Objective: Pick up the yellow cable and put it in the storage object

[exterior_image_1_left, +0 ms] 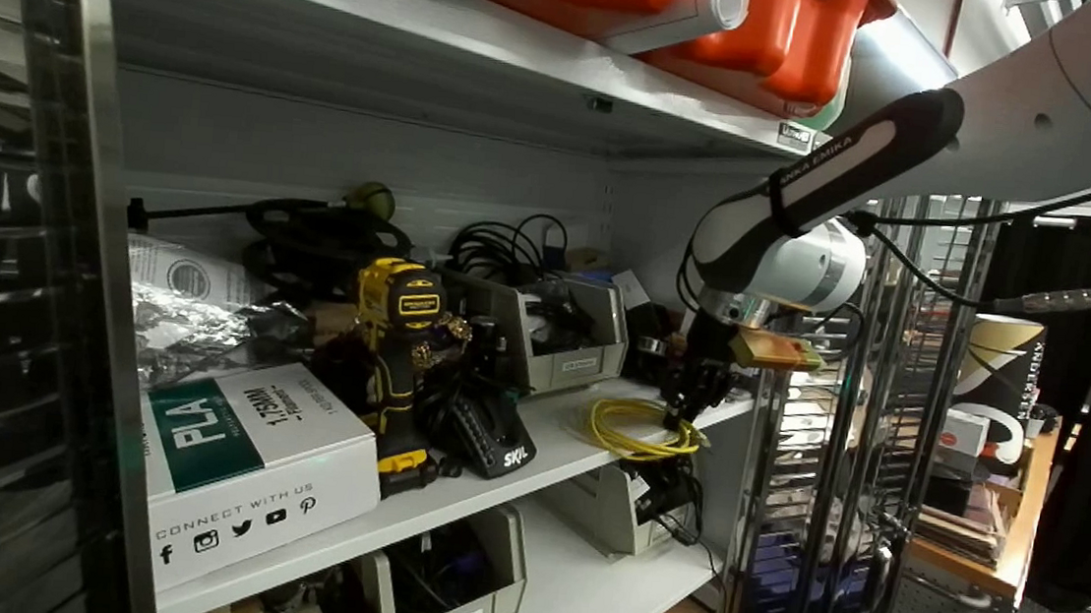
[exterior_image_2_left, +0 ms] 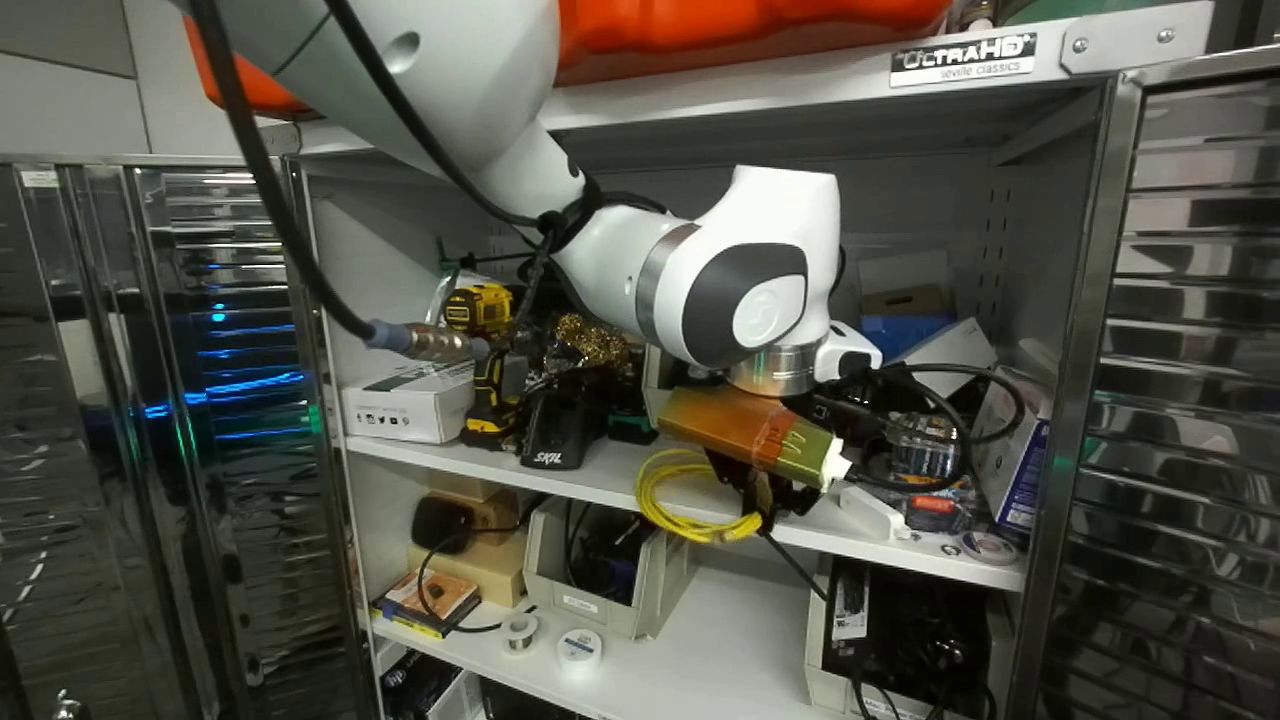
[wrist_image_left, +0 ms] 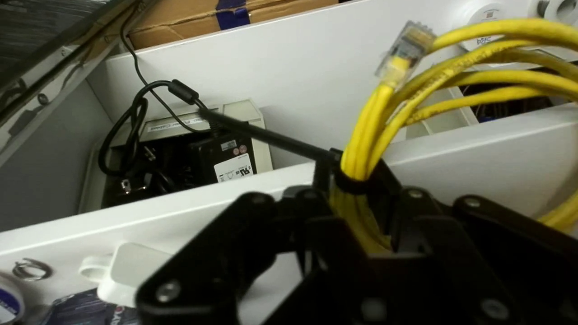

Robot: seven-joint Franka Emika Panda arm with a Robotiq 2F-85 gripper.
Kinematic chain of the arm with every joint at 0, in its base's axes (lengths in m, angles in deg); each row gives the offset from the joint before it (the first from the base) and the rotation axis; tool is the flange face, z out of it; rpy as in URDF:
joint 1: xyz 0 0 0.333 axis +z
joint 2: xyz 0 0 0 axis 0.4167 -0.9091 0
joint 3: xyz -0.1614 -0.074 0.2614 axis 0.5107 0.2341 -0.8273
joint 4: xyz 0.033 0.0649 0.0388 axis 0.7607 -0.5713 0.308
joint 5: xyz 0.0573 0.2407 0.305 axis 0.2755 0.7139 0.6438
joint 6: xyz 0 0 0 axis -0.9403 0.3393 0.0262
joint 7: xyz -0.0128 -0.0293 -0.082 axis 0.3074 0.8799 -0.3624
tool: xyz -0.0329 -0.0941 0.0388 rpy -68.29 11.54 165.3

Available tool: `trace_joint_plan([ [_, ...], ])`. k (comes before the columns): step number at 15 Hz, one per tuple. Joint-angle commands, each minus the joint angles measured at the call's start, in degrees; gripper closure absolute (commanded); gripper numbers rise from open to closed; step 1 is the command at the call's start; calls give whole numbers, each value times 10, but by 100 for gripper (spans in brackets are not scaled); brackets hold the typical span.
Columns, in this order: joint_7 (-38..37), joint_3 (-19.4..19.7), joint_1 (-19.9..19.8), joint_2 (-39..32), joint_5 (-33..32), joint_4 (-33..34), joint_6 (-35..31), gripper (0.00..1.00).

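The yellow cable point(exterior_image_1_left: 651, 449) is a loose coil at the front edge of the middle shelf, also seen in an exterior view point(exterior_image_2_left: 690, 525). My gripper point(exterior_image_1_left: 679, 417) points down and is shut on one side of the coil, near a black band. In the wrist view the fingers point(wrist_image_left: 354, 180) pinch the cable point(wrist_image_left: 361, 144), and its clear plug stands up. Several pale beige open bins show: one on the same shelf point(exterior_image_1_left: 580, 369), others on the shelf below point(exterior_image_2_left: 590, 600) point(wrist_image_left: 262, 149). Which one is the storage object I cannot tell.
The yellow-and-black drill point(exterior_image_1_left: 395, 333), the SKIL charger point(exterior_image_1_left: 490, 430) and the PLA box point(exterior_image_1_left: 265, 460) stand along the middle shelf point(exterior_image_2_left: 590, 480). A small white part point(exterior_image_2_left: 870, 510) lies beside the gripper. The upper shelf point(exterior_image_1_left: 490, 40) hangs above the arm.
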Motion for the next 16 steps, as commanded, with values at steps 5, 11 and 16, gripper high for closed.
trace_joint_plan([
  [5,-8,0,4,31,-32,-59,-87,83],
  [11,48,-10,-8,90,-28,-159,-191,84],
  [16,114,-16,-10,157,-3,-223,-158,85],
])
